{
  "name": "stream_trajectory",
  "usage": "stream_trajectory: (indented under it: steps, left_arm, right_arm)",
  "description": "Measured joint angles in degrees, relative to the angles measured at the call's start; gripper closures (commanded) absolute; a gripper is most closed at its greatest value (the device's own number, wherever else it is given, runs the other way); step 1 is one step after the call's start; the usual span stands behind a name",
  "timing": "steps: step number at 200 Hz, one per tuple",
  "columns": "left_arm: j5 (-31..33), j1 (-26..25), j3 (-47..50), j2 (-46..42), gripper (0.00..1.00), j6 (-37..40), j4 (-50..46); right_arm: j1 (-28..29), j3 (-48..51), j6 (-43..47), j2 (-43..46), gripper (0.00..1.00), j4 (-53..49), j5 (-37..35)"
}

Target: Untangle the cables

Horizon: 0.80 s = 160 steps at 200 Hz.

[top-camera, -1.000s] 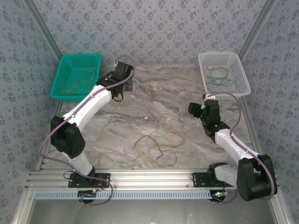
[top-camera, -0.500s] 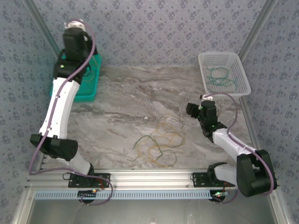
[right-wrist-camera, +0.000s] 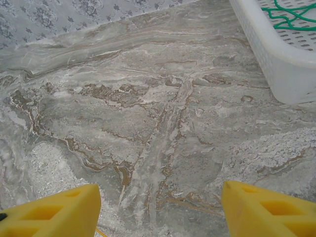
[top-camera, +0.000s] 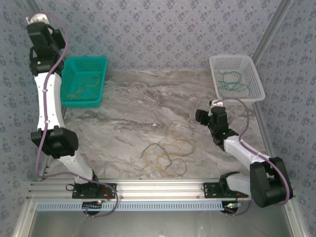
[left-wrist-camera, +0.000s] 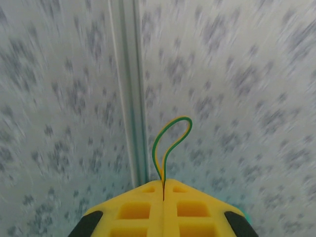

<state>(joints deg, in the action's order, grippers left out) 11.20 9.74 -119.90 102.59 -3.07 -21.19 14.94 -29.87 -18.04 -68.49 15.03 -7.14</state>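
A loose tangle of dark green and orange-tan cables [top-camera: 168, 148] lies on the marble table, in front of the middle. My left gripper [top-camera: 38, 22] is raised high at the far left, against the wall above the teal basket. In the left wrist view its yellow fingers [left-wrist-camera: 143, 207] press together on a thin green-and-yellow cable [left-wrist-camera: 173, 129], which loops up out of the left gripper [left-wrist-camera: 163, 183]. My right gripper [top-camera: 200, 116] hovers low over the table to the right of the tangle. The right gripper [right-wrist-camera: 160, 207] stands open with only bare marble between its fingers.
A teal basket [top-camera: 101, 61] at the back left holds orange-tan strands [top-camera: 81, 88]. A white basket [top-camera: 256, 79], also in the right wrist view [right-wrist-camera: 276, 59], at the back right holds green strands [top-camera: 231, 81]. Patterned walls close in the table on three sides.
My left arm has swung from the table's back middle up and to the left, past the teal basket, to high against the wall. The right gripper has crept slightly left.
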Motion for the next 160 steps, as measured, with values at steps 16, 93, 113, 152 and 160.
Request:
stream_trajectory:
  steps: [16, 93, 113, 152, 160]
  left_arm:
    - [-1.8, 1.2, 8.4, 1.2, 1.00, 0.0, 3.0]
    - [-10.5, 1.4, 8.6, 6.0, 1.00, -4.1, 2.6]
    - [-12.0, 1.4, -1.4, 6.0, 1.00, -5.1, 0.7]
    - [-13.0, 1.4, -22.6, 6.9, 1.00, -5.6, -3.0]
    - [-12.9, 1.4, -26.8, 8.0, 1.00, -5.5, -4.0]
  right_arm:
    - [0.1, 0.0, 0.1, 0.0, 0.32, 0.0, 0.0]
    - [0.2, 0.0, 0.2, -0.2, 0.32, 0.0, -0.2]
    - [0.2, 0.0, 0.1, -0.5, 0.32, 0.0, -0.2]
    - [0.3, 0.0, 0.2, -1.0, 0.32, 0.0, -0.2]
    - [0.3, 0.0, 0.1, -1.0, 0.32, 0.1, -0.2]
